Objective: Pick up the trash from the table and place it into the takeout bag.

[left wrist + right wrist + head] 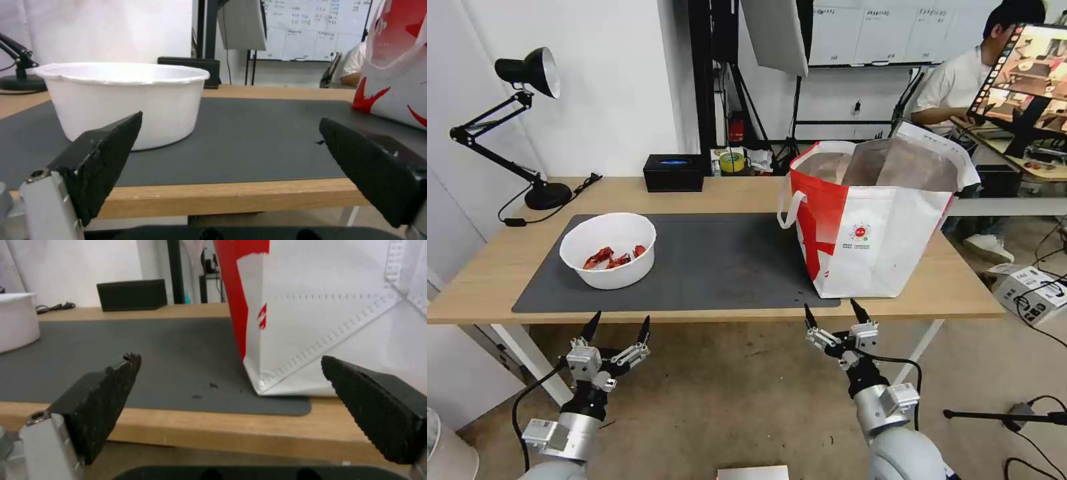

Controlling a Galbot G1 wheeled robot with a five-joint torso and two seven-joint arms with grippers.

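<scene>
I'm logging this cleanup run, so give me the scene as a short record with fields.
trash on table: white bowl with red shell scraps, on the grey mat
takeout bag: takeout bag upright, open, at the mat's right end
left gripper: left gripper open, in front of the table edge, facing the bowl
right gripper: right gripper open, in front of the table edge, facing the bag

Two silver-grey arms with rounded joints, black cables looping beside the wrists, small white labelled blocks on the forearms, each ending in a left gripper [617, 327] and right gripper [832, 311] with pointed black textured fingers [104, 156] on pale metal mounts.
</scene>
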